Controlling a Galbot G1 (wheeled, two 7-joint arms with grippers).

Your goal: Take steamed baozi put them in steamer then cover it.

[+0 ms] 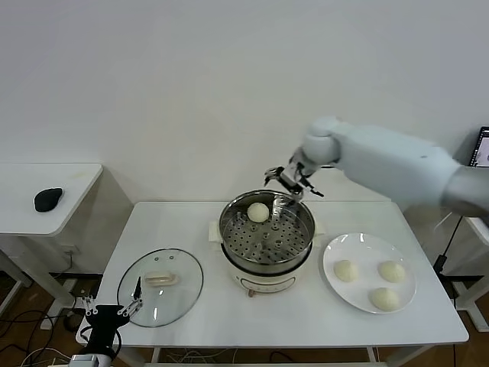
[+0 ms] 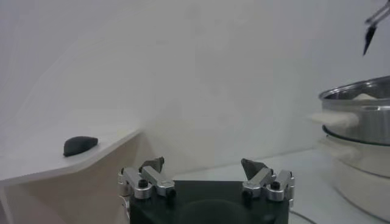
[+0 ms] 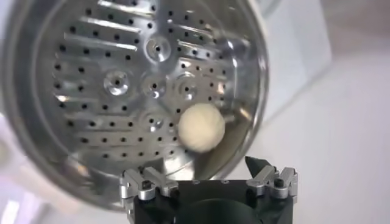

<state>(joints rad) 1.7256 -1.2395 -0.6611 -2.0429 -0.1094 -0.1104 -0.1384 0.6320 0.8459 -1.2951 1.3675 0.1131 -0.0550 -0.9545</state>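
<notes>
The steel steamer (image 1: 267, 238) stands mid-table on its cream pot base. One baozi (image 1: 258, 212) lies on its perforated floor at the far side; it also shows in the right wrist view (image 3: 201, 126). Three more baozi (image 1: 346, 270) (image 1: 392, 271) (image 1: 384, 299) lie on a white plate (image 1: 333, 252) to the right. The glass cover (image 1: 160, 286) lies flat on the table to the left. My right gripper (image 1: 289, 182) is open and empty, just above the steamer's far rim. My left gripper (image 1: 111, 311) is open and empty, well above the table's front left corner beside the cover.
A side table (image 1: 46, 191) at the left holds a black mouse (image 1: 48, 199). The steamer's rim (image 2: 359, 97) shows at the right in the left wrist view. A white wall stands behind the table.
</notes>
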